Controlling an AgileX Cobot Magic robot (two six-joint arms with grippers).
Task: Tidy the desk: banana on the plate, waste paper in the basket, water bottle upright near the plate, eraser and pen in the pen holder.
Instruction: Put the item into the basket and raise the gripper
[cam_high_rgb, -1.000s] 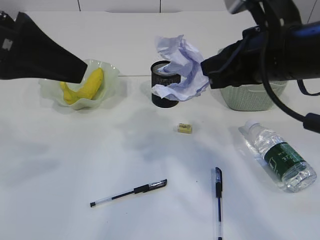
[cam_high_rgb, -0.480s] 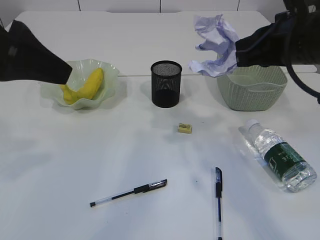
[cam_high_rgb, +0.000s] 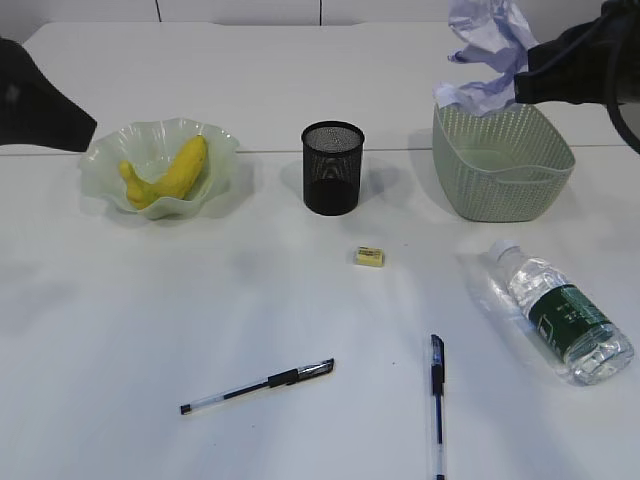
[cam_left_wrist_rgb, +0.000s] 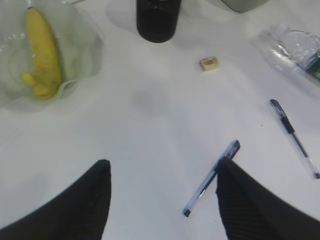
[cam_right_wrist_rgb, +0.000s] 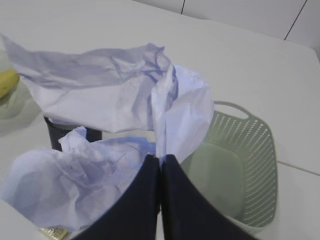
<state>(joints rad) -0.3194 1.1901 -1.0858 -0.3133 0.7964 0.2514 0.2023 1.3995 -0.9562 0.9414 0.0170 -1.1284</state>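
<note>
exterior: looks down at a slant across the plain white desk (cam_high_rgb: 300, 300), from its near edge toward the far wall.
left wrist: high, looking down on the black mesh pen holder (cam_left_wrist_rgb: 158, 20).
right wrist: close, over the sage-green perforated basket (cam_right_wrist_rgb: 250, 165).
shared: all three show the holder; the basket too.

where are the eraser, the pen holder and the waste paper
eraser (cam_high_rgb: 369, 257), exterior view, top face
pen holder (cam_high_rgb: 332, 178), exterior view, mesh wall
waste paper (cam_right_wrist_rgb: 120, 95), right wrist view, upper crumpled fold
</note>
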